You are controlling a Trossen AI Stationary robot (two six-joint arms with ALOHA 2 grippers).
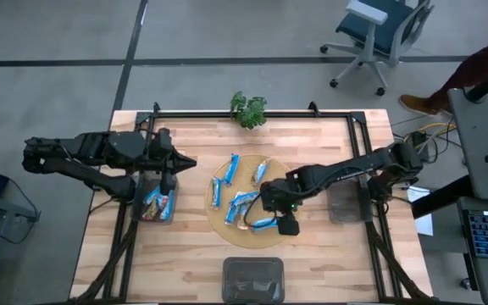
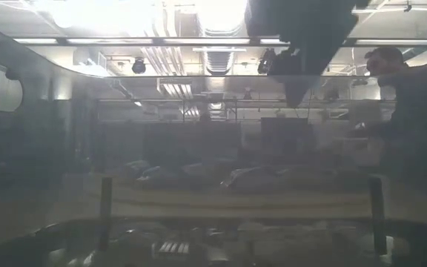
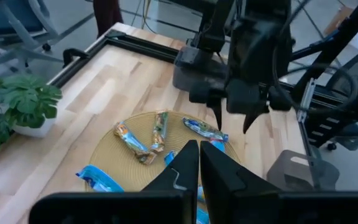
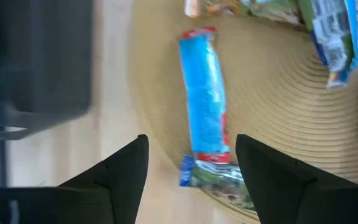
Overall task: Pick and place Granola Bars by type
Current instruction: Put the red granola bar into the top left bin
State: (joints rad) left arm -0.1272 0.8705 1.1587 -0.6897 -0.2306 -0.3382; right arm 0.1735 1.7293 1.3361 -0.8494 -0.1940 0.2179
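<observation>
Several granola bars, mostly blue, lie on a round woven mat (image 1: pixel 219 222) at the table's middle. My right gripper (image 4: pixel 191 146) hangs open above the mat's near right part, its fingers on either side of one blue bar (image 4: pixel 204 106) with a red end, touching nothing. That bar lies flat near the mat's edge. The left wrist view also shows this gripper (image 3: pixel 234 118), pointing down over the mat. My left gripper (image 1: pixel 189 162) is shut and empty, held level above the table left of the mat. More bars (image 1: pixel 157 203) lie in the grey bin below it.
A grey bin (image 1: pixel 346 203) stands right of the mat and another (image 1: pixel 252 275) at the near edge. A small potted plant (image 1: pixel 248 108) stands at the far edge. A black frame (image 1: pixel 227 113) runs round the table. A person (image 2: pixel 402 96) stands beyond the table.
</observation>
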